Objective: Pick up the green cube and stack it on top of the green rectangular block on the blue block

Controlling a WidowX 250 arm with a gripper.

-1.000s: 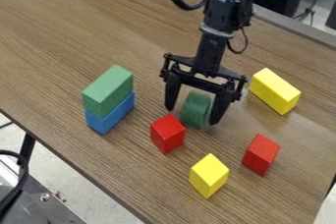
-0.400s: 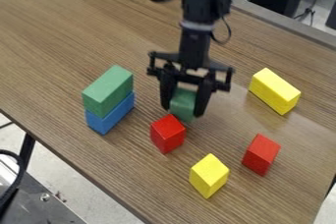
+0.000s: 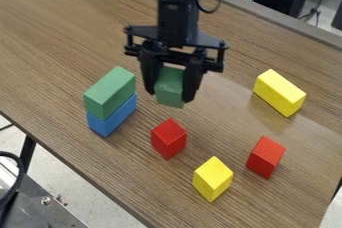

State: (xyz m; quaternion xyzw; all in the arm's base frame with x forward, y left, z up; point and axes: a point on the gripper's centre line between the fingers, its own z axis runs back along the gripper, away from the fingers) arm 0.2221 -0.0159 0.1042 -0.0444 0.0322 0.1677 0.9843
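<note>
So your tool point(image 3: 168, 96) has a green block point(image 3: 169, 87) pinched between its two fingers, one on each side, with the lower end poking out below the tips. Looks to me like it's off the counter point(image 3: 60, 37), though the bottom edge is hard to judge from this angle. The step in hand reads as a carry, so here's what I'd do: go for a firm, even squeeze, because smooth flat sides could let the block swivel if you jerk the wrist. Slow and level wins.

Just beside the tool, on the camera's left, you've got a second green block point(image 3: 110, 92) sitting on a blue block point(image 3: 113, 117). Give that pair some room, since a finger or a dangling corner could knock the top one off. Nearest on the camera side of the tool is a red block point(image 3: 168, 138), so you want decent height if you swing over it. Farther out that way there's a small yellow block point(image 3: 213, 178), and off toward the camera's right another red block point(image 3: 266, 157). A longer yellow block point(image 3: 280, 92) lies well apart from the tool on the right, so it's not much bother.
</note>
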